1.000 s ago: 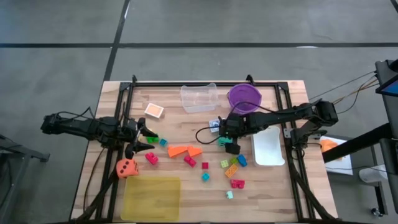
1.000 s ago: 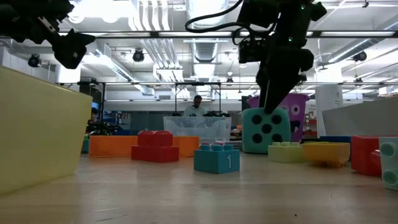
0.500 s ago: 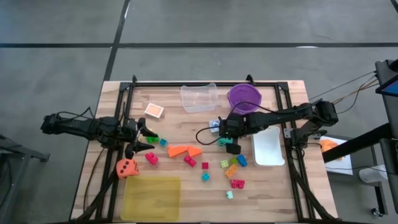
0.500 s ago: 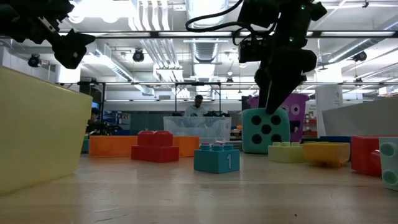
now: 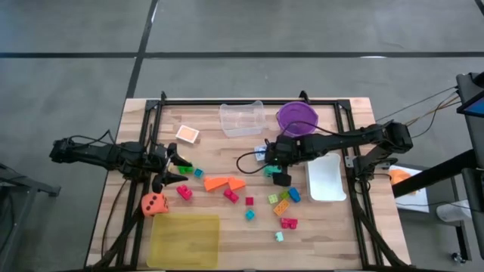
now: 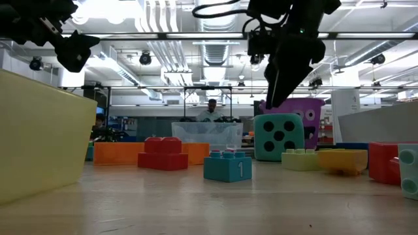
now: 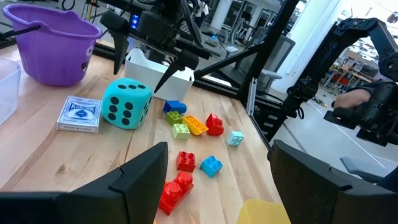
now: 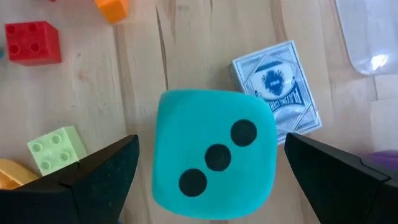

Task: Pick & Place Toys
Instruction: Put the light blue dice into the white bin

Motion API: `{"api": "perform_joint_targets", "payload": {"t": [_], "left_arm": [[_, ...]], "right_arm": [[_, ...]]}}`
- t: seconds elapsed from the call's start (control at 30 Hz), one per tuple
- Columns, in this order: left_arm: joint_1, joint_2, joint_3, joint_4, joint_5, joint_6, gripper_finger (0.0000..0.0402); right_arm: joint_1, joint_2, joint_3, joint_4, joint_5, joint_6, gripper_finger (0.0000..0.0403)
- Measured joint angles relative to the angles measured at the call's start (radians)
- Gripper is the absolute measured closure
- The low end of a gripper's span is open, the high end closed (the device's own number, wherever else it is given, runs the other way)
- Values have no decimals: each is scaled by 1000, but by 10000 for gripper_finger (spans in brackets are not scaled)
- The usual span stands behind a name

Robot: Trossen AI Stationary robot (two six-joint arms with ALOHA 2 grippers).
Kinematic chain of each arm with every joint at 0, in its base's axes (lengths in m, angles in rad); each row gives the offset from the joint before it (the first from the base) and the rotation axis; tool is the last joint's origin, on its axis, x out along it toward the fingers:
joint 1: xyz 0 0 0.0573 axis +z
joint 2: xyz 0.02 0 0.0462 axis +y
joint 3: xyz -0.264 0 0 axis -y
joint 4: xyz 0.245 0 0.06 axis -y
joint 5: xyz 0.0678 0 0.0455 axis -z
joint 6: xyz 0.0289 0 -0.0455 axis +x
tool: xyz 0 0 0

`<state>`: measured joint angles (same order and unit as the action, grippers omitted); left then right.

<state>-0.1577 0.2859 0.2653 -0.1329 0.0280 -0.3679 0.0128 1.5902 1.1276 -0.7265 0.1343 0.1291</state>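
- At the left of the high view, the left gripper (image 5: 175, 168) is waiting over the table's left side with its fingers parted and nothing between them; an orange die (image 5: 154, 203) is lying just below it, near the flat yellow tray (image 5: 184, 240) at lower left.
- Moving toward the centre, orange wedge pieces (image 5: 224, 183) and small bricks (image 5: 231, 196) in pink, red, green and blue are lying scattered on the bare table (image 5: 227, 249), with a small card pack (image 5: 187, 134) sitting alone at upper left.
- At upper centre, the clear tub (image 5: 242, 119) and the purple bucket (image 5: 296, 117) are standing side by side; no toy is showing inside either, as far as the pictures tell.
- Just right of centre, the right gripper (image 5: 280, 171) is hovering straight above the teal die (image 8: 214, 162), fingers spread as wide as they go on either side of it and gripping nothing; a blue card pack (image 8: 277, 86) is lying against the die.
- Judging by this, the sorting is barely beginning: nearly every toy is awaiting pickup, and the teal die looks like the next one.
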Motion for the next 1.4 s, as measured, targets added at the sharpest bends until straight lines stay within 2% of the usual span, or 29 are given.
{"api": "perform_joint_targets", "payload": {"t": [0.17, 0.5, 0.77, 1.07, 1.17, 1.33, 1.4], "left_arm": [[0, 0, 0, 0, 1, 0, 128], [0, 0, 0, 0, 3, -7, 128], [0, 0, 0, 0, 8, -8, 128], [0, 0, 0, 0, 11, -8, 128], [0, 0, 0, 0, 11, -7, 128], [0, 0, 0, 0, 10, -8, 128], [0, 0, 0, 0, 11, -8, 128]], "right_arm": [[0, 0, -20, 4, 24, 40, 5], [-15, 0, -53, 37, 25, 11, 5], [-72, 0, -97, 82, -53, 41, 5], [-72, -1, -132, 128, -62, 45, 6], [-70, -1, -133, 131, -61, 35, 21], [-70, -1, -135, 133, -62, 31, 86], [-70, -1, -135, 133, -62, 37, 95]]}}
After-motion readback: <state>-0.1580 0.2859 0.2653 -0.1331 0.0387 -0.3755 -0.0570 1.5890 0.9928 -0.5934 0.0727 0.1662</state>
